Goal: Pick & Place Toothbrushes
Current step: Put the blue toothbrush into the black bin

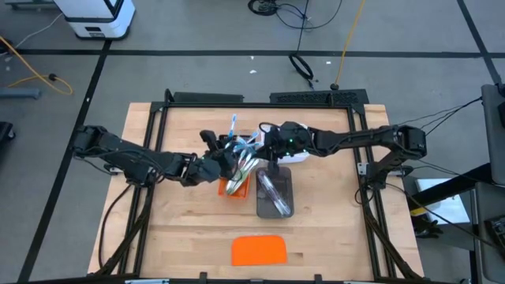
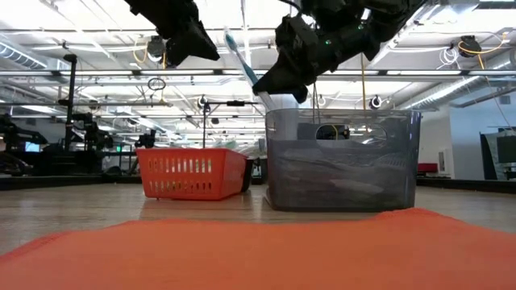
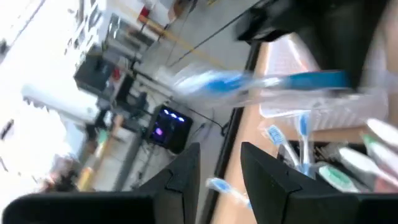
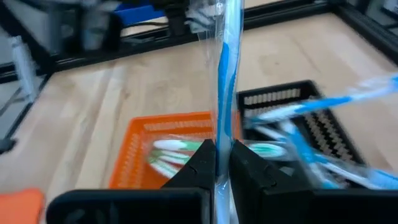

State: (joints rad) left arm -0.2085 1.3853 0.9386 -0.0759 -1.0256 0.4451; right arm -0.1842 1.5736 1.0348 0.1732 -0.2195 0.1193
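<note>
A blue toothbrush in a clear wrapper [image 4: 229, 74] stands slanted in the air over the baskets, with my right gripper [image 4: 222, 152] shut on it. In the low view the blue toothbrush [image 2: 242, 60] rises from my right gripper [image 2: 282, 79]. My left gripper [image 3: 217, 177] hovers open just left of it with nothing between its fingers; in the high view my left gripper [image 1: 219, 163] is close to my right gripper [image 1: 262, 143]. Green toothbrushes [image 4: 171, 155] lie in an orange basket [image 4: 134, 149]. More blue toothbrushes [image 4: 298, 146] lie in a black basket [image 4: 314, 118]. My right gripper pinches the wrapped blue toothbrush between its two fingers near its lower end [image 4: 222, 134]. The fingers come from the table's right, nearly level, and lie across the brush. The brush is lifted clear of the baskets and rises above the fingers, tilted, with its free end [image 2: 230, 34] uppermost.
A grey basket [image 1: 274, 193] with pale wrapped brushes stands right of the orange basket [image 1: 235, 188]. A flat orange slab [image 1: 259, 250] lies near the front edge. The table frame's black rails [image 1: 158, 150] run along the sides.
</note>
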